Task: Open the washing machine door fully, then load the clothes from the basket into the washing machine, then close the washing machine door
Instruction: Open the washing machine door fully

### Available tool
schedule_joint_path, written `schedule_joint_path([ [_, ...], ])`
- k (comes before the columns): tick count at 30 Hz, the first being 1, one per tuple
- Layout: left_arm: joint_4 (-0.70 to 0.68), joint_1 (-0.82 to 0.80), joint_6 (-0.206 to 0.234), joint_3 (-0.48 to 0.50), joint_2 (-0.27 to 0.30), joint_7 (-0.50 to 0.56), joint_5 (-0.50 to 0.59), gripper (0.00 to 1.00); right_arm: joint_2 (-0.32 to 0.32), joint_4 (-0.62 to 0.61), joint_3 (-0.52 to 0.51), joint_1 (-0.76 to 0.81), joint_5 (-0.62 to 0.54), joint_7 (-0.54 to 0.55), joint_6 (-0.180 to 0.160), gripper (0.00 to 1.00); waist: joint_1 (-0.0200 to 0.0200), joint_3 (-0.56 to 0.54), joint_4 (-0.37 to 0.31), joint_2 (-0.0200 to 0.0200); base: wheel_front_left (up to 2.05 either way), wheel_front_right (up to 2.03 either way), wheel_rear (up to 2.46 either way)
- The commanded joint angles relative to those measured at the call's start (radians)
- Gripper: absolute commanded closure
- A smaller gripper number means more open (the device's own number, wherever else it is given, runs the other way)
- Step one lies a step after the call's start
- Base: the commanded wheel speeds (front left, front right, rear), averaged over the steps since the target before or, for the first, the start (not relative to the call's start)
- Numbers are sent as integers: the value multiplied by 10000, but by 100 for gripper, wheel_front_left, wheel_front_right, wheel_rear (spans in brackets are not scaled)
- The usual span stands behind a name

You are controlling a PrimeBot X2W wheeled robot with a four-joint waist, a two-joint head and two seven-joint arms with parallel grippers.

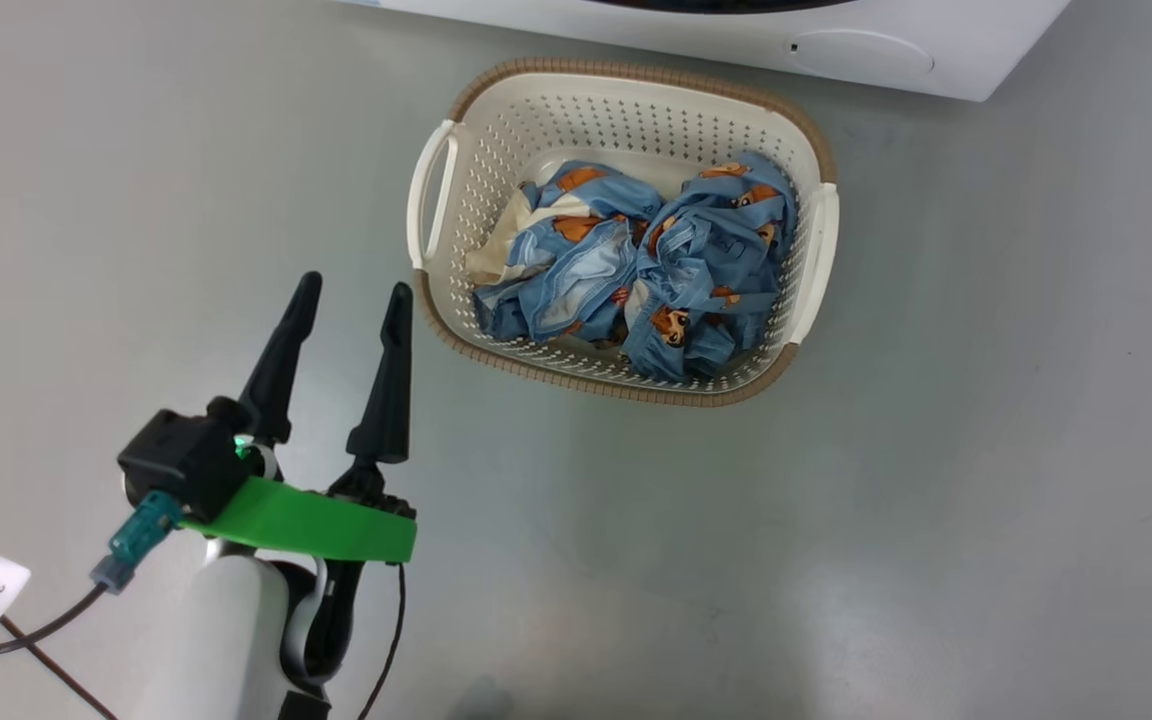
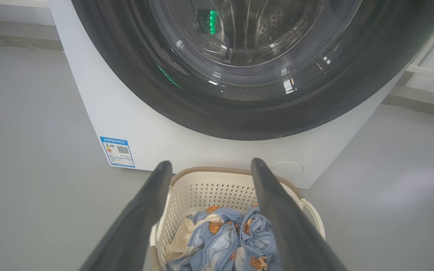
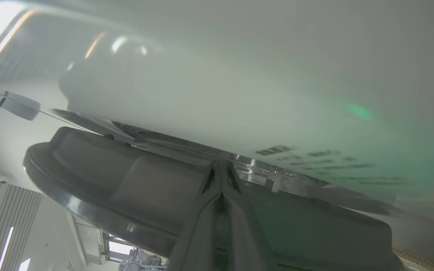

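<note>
The right gripper (image 3: 222,177) rises from six o'clock, fingers pressed together, tips at the seam between the washing machine door (image 3: 119,180) and the washing machine (image 3: 239,82); the door's dark ring spans nine to four o'clock. The white front lies blurred toward twelve o'clock; faint dark print sits at three o'clock

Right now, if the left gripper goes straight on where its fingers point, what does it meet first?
Probably the washing machine door: the left gripper seems to aim over the basket toward the door's black ring. Height is unclear, so the basket's far rim could come first.
</note>
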Motion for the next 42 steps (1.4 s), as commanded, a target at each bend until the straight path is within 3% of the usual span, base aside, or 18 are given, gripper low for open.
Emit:
schedule_joint_path([
  [1,-265,-58,-34,262,221,-65,-98,0,272,-183,40,-153,-161,133,75,100,-1,107,80,0,0,0,0],
  [17,-209,-76,-34,279,156,-65,-104,0,652,-85,251,-73,-366,805,75,100,-1,-69,32,0,0,0,0],
  [42,-148,555,-35,455,160,-65,98,0,1470,-44,769,1404,-428,1878,75,100,-1,-1472,-151,0,0,0,0],
])
